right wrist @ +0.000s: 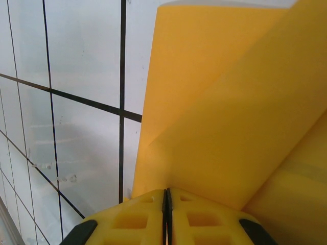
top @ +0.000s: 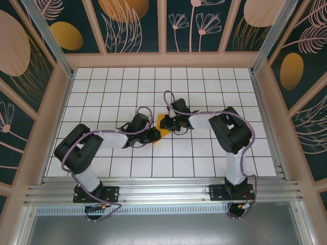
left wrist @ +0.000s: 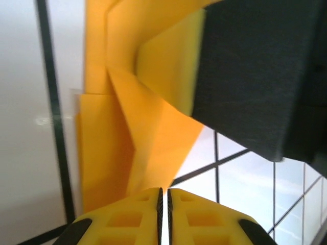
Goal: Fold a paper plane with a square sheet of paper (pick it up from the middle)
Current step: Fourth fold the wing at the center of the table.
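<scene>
Bolted at six o'clock in the top view, the black-and-white left arm (top: 102, 139) and right arm (top: 230, 132) reach inward over the white, black-gridded table (top: 204, 92) and meet at its centre. At that meeting point lies the thin orange-yellow paper sheet (top: 164, 127), bent between them. It already carries several creases and a diagonal flap, yet it is no slim dart: I judge the folding roughly midway, with the narrowing folds and centre crease left. From eight o'clock the left gripper (left wrist: 163, 191) has its yellow ribbed jaws almost together, just off a folded point of the sheet. From three o'clock the right gripper (right wrist: 166, 191) is likewise almost closed, its tips on or just over the paper.
</scene>
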